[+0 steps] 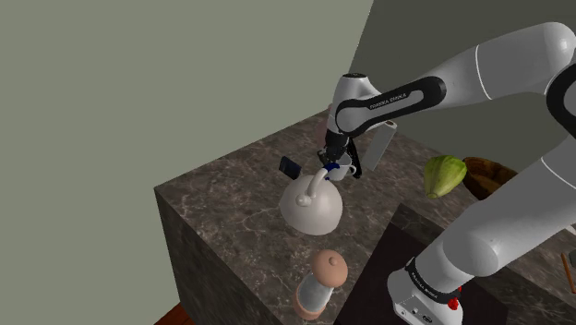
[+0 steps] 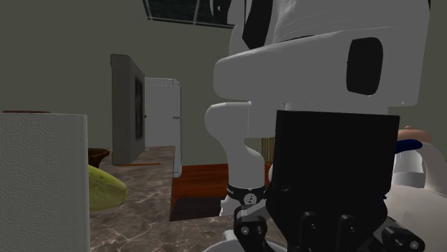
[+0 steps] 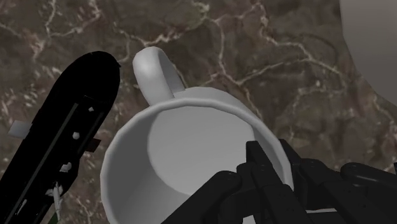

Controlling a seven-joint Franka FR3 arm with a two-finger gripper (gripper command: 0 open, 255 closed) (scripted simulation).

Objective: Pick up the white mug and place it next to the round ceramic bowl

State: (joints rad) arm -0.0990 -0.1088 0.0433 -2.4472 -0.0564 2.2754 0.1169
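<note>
The white mug [image 3: 191, 146] sits between my fingers, seen from above, its handle [image 3: 153, 70] pointing away from the hand. My gripper [image 3: 172, 165] is shut on it, one black finger [image 3: 70, 140] against the outer wall and the other [image 3: 267, 178] inside the mug. In the shoulder view the gripper [image 1: 336, 168] holds the mug [image 1: 342, 172] just above the dark marble counter [image 1: 222, 203]. A round white vessel [image 1: 312, 208] with a curved piece on top stands beside and below it. An edge of that vessel [image 3: 375, 51] lies close to the mug.
A pepper grinder [image 1: 318, 282] stands near the counter's front edge. A small dark blue object [image 1: 288, 167] lies just beyond the gripper. A green leafy thing [image 1: 445, 175] and a brown bowl [image 1: 489, 175] sit at the right. A paper towel roll [image 2: 43, 179] stands beside the gripper.
</note>
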